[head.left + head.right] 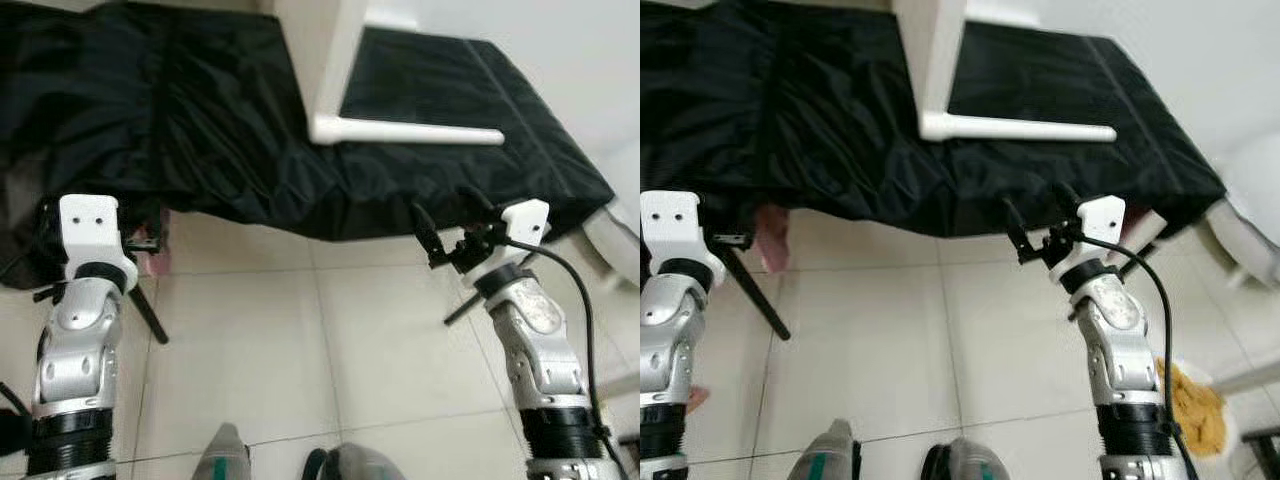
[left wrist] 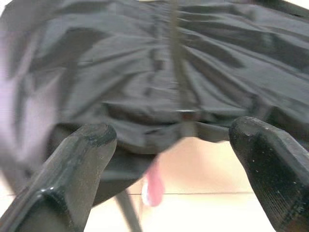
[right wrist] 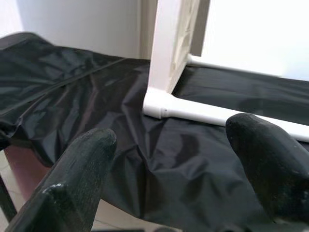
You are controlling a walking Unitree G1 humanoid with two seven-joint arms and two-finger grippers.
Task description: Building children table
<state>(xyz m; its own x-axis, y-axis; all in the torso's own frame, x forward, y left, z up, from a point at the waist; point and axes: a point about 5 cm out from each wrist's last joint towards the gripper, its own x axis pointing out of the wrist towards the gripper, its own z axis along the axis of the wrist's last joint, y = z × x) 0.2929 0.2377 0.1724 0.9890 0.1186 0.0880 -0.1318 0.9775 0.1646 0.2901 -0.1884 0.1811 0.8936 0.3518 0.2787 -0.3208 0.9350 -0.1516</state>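
The robot stands on the tiled floor (image 1: 300,340) facing a low counter draped in black cloth (image 1: 200,120), and both arms are raised toward its near edge with nothing in either. The white table part (image 1: 400,128), an upright panel with a round tube along its foot, rests on the cloth well back from the edge, nearer the right side. The left gripper (image 2: 169,169) hovers at the cloth's hanging edge, fingers (image 2: 72,169) spread wide apart; the right gripper (image 3: 169,179) points at the white tube, fingers (image 3: 265,164) likewise apart and short of it. To my eye this is the approach before taking hold; next comes reaching further over the counter so the right fingers can close round the tube.
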